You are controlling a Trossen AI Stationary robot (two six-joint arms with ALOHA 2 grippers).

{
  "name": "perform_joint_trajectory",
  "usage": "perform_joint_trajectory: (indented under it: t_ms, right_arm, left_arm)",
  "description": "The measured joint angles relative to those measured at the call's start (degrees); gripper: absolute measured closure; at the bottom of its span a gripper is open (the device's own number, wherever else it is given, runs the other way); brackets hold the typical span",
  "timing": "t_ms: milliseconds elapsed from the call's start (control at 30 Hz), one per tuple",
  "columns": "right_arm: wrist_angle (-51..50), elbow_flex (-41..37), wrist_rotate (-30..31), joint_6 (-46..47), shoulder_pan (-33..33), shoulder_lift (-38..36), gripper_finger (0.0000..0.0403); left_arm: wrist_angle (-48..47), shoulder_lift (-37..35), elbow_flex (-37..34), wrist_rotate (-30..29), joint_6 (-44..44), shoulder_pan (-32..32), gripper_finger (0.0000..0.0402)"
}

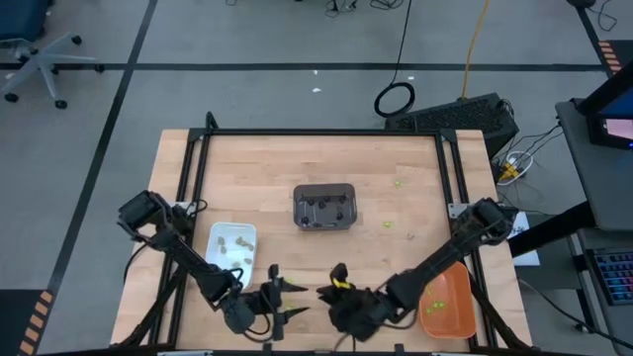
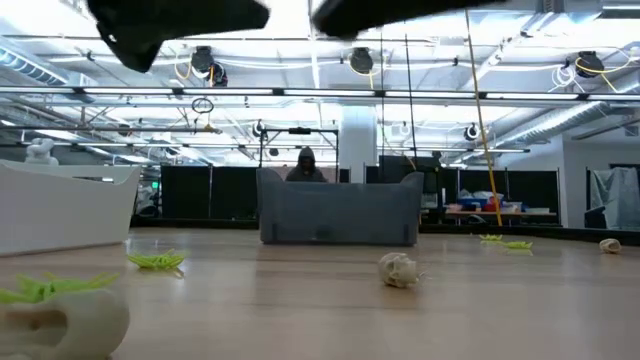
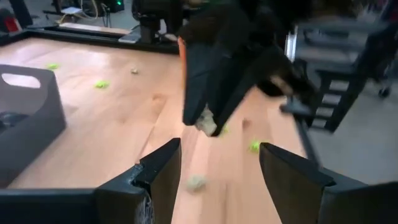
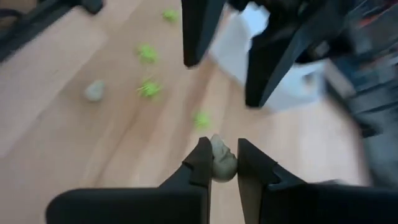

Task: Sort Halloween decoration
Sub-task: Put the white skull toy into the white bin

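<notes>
One tan skull trinket [image 4: 222, 163] clamped in right gripper [image 4: 221, 165] — left gripper [image 3: 217, 163] apart, three trays.

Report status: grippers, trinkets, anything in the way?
Right gripper shut on a tan trinket. Left gripper open, empty, close opposite. More trinkets loose on the table.

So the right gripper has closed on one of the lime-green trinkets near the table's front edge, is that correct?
Not quite: the colour is wrong. The right gripper has closed on a pale tan trinket, not a lime-green one. The right wrist view shows it pinched between the fingers, and the left wrist view shows the same tan piece. It is near the table's front edge.
</notes>
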Motion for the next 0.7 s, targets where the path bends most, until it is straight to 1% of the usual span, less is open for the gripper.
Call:
perform_joint_trajectory:
  t_ms: [133, 267, 400, 567, 700]
  right_arm:
    - [4.88, 0.01, 6.90, -5.39, 2.19, -0.11, 0.0380]
    - [6.20, 0.00, 10.64, -7.35, 3.38, -0.11, 0.0379]
    - [7.07, 0.00, 11.11, -8.59, 3.84, -0.11, 0.0379]
    - [7.74, 0.00, 11.21, -9.74, 3.82, -0.11, 0.0379]
    - [8.12, 0.00, 11.95, -9.81, 3.60, -0.11, 0.0379]
  left_arm:
    - [5.94, 0.00, 0.00, 3.22, 0.02, 1.81, 0.0179]
    - [8.68, 0.00, 0.02, 4.18, -0.42, 3.39, 0.0179]
    - [8.72, 0.00, 0.02, 5.06, -1.80, 4.98, 0.0179]
    - [9.62, 0.00, 0.02, 11.43, -2.99, 6.66, 0.0180]
    - [10.66, 0.00, 0.02, 13.49, -2.34, 7.16, 0.0200]
